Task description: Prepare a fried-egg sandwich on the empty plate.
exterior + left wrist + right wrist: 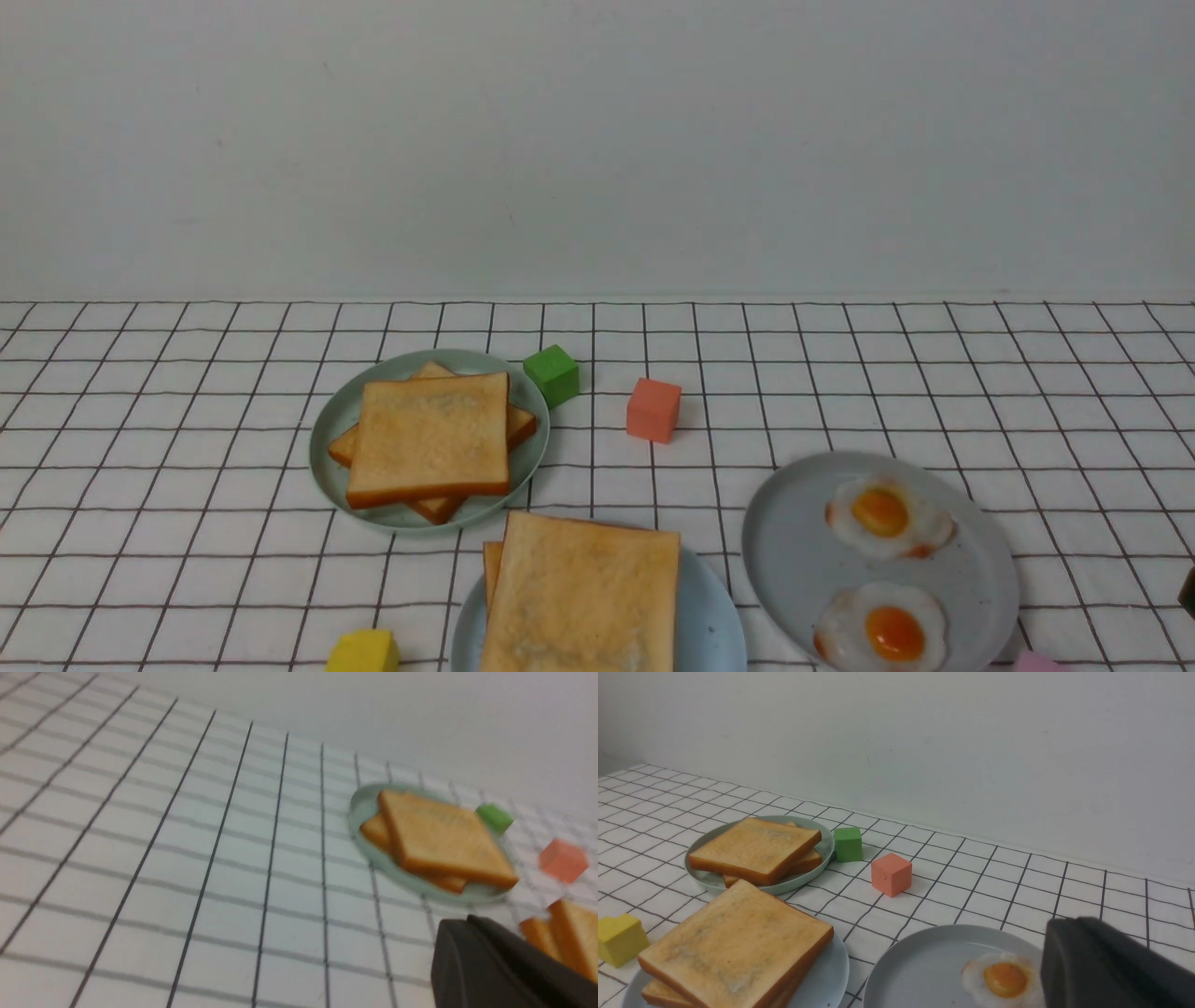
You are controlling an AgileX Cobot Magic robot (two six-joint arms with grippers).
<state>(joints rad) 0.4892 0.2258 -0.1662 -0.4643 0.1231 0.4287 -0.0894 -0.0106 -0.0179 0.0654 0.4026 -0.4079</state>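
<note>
My right gripper (pixel 1106 961) is showing only as a dark housing at the corner of its wrist view, jaw tips out of sight, so I am not calling them together or apart, though nothing seems to be hanging from it; it is sitting well above the table, off to the side of the grey plate (pixel 794 569), where two fried eggs (pixel 887 518) are lying. My left gripper (pixel 495 966) is pressed together and carrying nothing, hanging over bare checked cloth (pixel 187 523) with the pale green plate (pixel 329 431) and its toast pile (pixel 431 446) ahead of it. Moving outward, the pale blue plate (pixel 714 625) is sitting at the near edge between the other two plates, and the fried-egg sandwich (pixel 583 597) is resting on it: I am seeing a top slice over a lower one peeking out at the side, but I cannot make out any egg between them from here. A green cube (pixel 553 374), a salmon cube (pixel 653 409) and a yellow block (pixel 364 651) are standing apart on the cloth. I am judging that the stacking is done and my right arm is idling clear while the left is still moving; the next call is checking that the top slice is sitting square and parking the arms.
</note>
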